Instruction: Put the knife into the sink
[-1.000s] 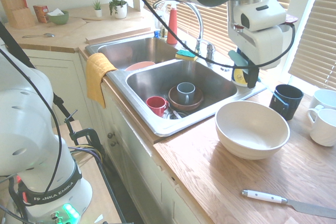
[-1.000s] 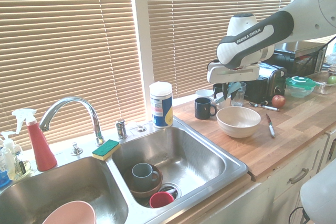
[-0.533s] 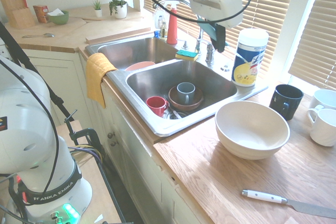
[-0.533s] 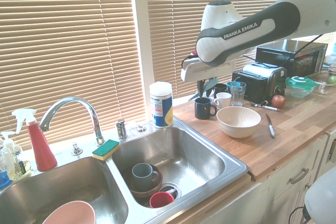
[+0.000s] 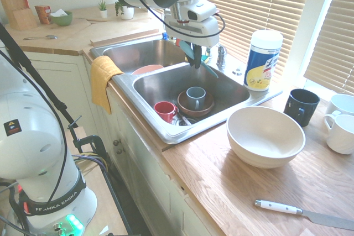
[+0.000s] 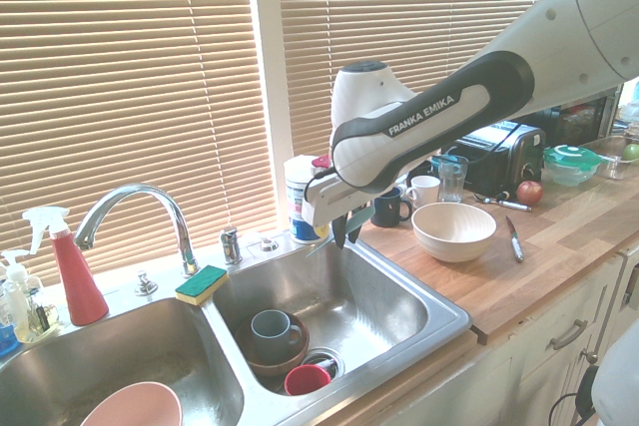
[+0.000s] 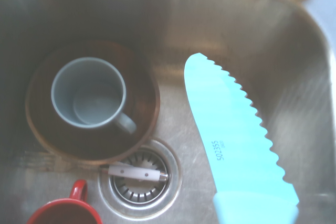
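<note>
- Teal knife is clamped in the closed gripper, hanging above the sink's right basin near its back wall.
- Its long axis slants, blade tip toward the back wall.
- Below it lies bare steel; the grey mug and red cup crowd the drain side.
- Releasing over the bare side looks safest.

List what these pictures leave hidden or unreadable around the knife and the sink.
- Gripper fingers: too small and dark in both exterior views to see their hold on the knife.
- Knife handle: cut off by the wrist view's bottom edge.
- Left basin of the sink: cut off by the second exterior view's edge.
- White thing across the drain: too blurred to identify.
</note>
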Available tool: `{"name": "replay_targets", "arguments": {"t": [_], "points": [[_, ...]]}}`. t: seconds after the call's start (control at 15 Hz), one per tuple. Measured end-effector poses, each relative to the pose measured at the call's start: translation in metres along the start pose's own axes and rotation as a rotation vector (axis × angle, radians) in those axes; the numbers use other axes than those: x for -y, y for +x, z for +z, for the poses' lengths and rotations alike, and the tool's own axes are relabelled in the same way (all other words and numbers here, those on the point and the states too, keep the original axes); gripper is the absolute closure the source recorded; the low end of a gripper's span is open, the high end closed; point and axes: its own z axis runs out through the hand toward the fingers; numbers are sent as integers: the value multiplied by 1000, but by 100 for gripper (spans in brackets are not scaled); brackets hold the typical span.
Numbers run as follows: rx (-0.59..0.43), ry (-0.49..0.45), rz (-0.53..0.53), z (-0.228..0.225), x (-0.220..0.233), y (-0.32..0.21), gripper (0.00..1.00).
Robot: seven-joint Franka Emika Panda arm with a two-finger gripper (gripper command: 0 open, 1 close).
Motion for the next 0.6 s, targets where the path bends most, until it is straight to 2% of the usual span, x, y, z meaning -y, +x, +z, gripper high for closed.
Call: {"name": "replay_targets", "arguments": {"t": [0.4, 0.6], "points": [[26, -56, -41, 103, 4, -5, 100], [44, -71, -49, 130, 17, -9, 100]]}}
